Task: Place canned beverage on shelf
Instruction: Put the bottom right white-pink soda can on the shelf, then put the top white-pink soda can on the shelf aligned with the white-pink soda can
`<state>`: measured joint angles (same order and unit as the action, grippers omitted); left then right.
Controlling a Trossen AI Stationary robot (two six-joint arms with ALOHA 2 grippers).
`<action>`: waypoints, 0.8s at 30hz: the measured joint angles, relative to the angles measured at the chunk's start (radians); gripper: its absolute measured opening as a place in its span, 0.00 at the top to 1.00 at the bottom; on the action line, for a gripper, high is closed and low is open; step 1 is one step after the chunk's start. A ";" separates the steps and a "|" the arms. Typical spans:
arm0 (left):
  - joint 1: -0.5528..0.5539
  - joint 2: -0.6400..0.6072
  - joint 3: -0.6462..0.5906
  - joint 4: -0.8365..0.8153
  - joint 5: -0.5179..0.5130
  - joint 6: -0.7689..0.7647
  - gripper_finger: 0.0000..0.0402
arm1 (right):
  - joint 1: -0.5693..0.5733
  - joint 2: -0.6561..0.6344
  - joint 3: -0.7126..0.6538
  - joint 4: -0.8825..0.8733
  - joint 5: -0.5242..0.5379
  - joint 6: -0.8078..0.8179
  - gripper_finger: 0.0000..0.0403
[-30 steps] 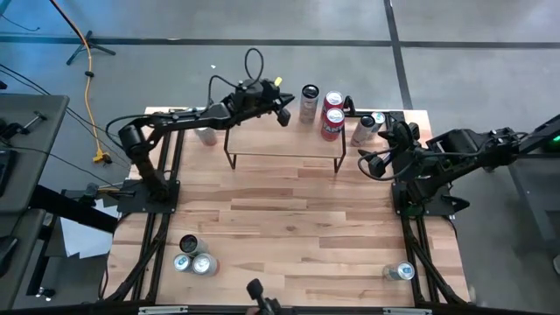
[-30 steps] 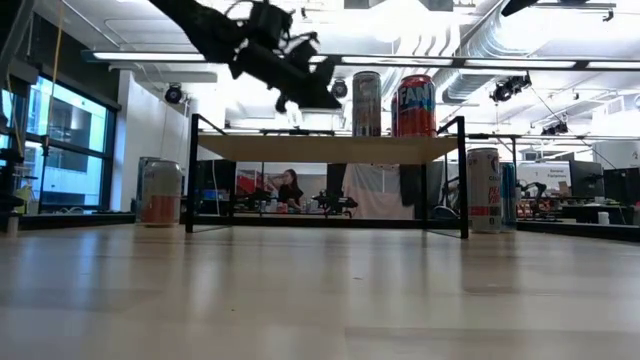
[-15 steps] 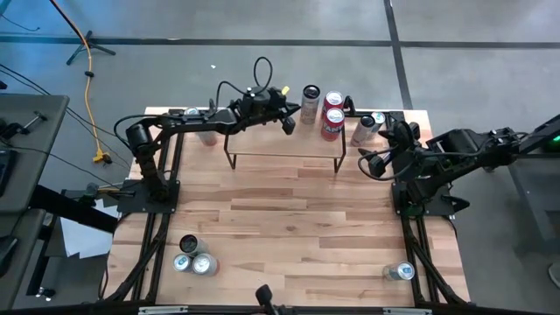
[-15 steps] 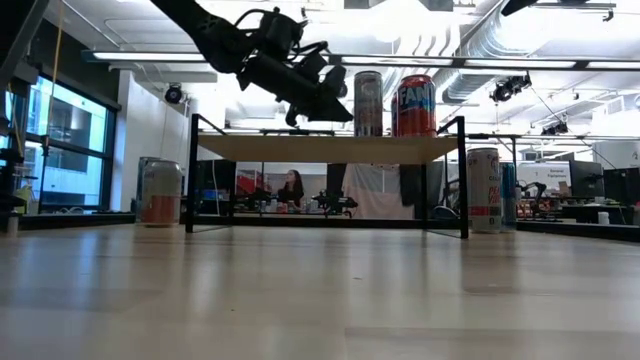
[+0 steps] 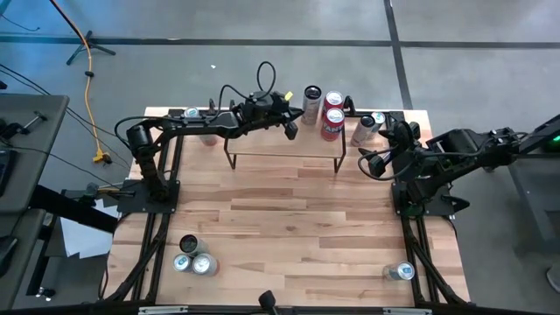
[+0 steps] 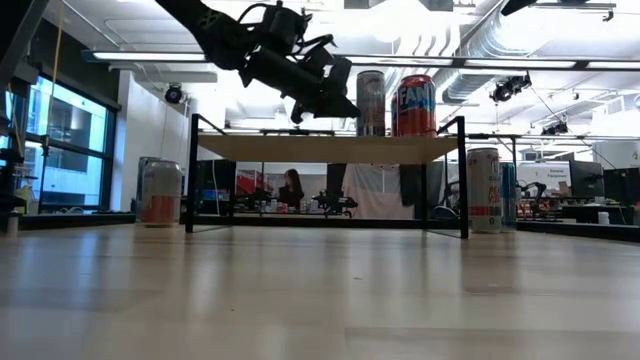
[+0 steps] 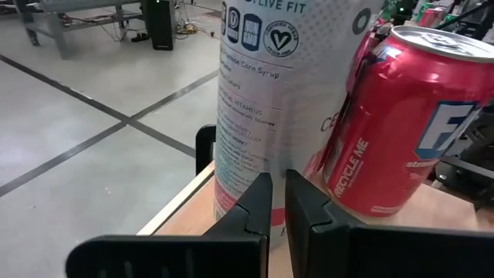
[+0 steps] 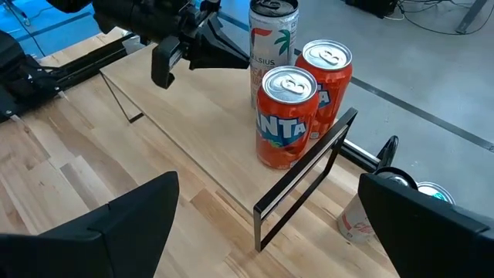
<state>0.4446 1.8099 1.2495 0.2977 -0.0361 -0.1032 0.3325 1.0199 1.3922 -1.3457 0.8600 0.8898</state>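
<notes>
The shelf (image 5: 284, 142) stands at the far middle of the table. On its right end stand a tall white can (image 5: 311, 101) and two red cans (image 5: 332, 103) (image 5: 331, 124). My left gripper (image 5: 291, 129) is shut and hovers level over the shelf top. Its fingertips (image 7: 266, 202) sit at the white can's (image 7: 270, 100) lower side wall, on its left side. The low view shows the tips (image 6: 352, 110) at the can's edge (image 6: 371, 100). My right gripper (image 8: 266, 228) is open and empty, to the right of the shelf. My left gripper comes level from the table's left, its shut fingertips at the white can's side wall near its bottom (image 7: 255, 166). I cannot tell whether they touch it. The can stands upright on the shelf top.
More cans stand on the table to the right of the shelf (image 5: 364, 129) and to its left (image 5: 206, 133). Three cans (image 5: 192, 258) stand near the front left, and one stands at the front right (image 5: 400, 272). The table's middle (image 5: 280, 219) is bare wood.
My left gripper has gone toward the table's right edge, over the shelf top, up to the tall white can. It has stayed shut.
</notes>
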 joint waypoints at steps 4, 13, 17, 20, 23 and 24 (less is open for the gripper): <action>-0.001 0.000 0.000 0.001 0.000 0.000 1.00 | 0.000 0.000 0.000 0.000 0.000 0.000 0.04; -0.001 0.028 0.002 0.084 0.001 -0.018 1.00 | 0.000 0.000 0.000 0.000 -0.003 0.000 0.04; -0.001 0.029 0.000 0.064 0.002 -0.018 1.00 | 0.000 0.000 0.000 0.000 -0.003 0.003 0.04; 0.000 0.013 0.000 0.031 0.002 -0.006 1.00 | 0.000 0.000 0.000 0.001 -0.003 0.003 0.04; 0.003 -0.027 0.000 -0.023 0.002 0.037 1.00 | 0.000 0.000 0.000 0.003 -0.003 0.001 0.04; 0.005 -0.049 0.000 -0.045 0.002 0.052 1.00 | 0.000 0.000 0.000 0.004 -0.003 0.001 0.04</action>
<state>0.4494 1.7607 1.2499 0.2525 -0.0338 -0.0516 0.3327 1.0196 1.3922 -1.3416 0.8570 0.8908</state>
